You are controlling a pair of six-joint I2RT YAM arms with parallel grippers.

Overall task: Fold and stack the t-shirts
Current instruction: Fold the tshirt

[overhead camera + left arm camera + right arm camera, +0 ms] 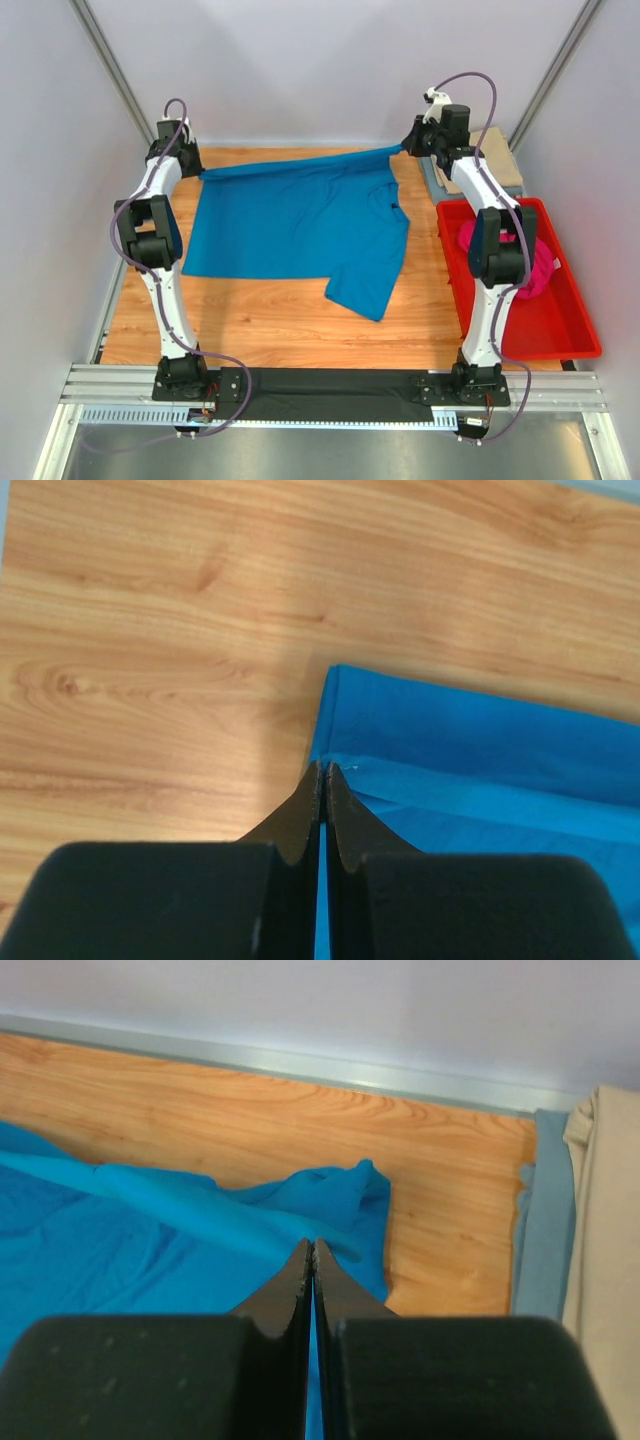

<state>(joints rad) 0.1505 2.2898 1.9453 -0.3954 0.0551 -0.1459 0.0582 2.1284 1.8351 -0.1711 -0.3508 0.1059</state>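
Observation:
The bright blue t-shirt (295, 225) lies spread on the wooden table (260, 320), one sleeve pointing toward the near side. Its far edge is stretched taut between both grippers. My left gripper (200, 172) is shut on the far left corner; in the left wrist view blue cloth (480, 770) runs between the closed jaws of the left gripper (322, 770). My right gripper (403, 149) is shut on the far right corner, where the blue fabric (200, 1230) bunches around the right gripper (312, 1245). A magenta pink t-shirt (540, 270) lies crumpled in the red bin (560, 330).
A tan t-shirt (497, 160) rests on a grey-blue one (436, 182) at the far right; both also show in the right wrist view, the tan shirt (605, 1260) and the grey-blue shirt (545, 1240). White walls close in the far side.

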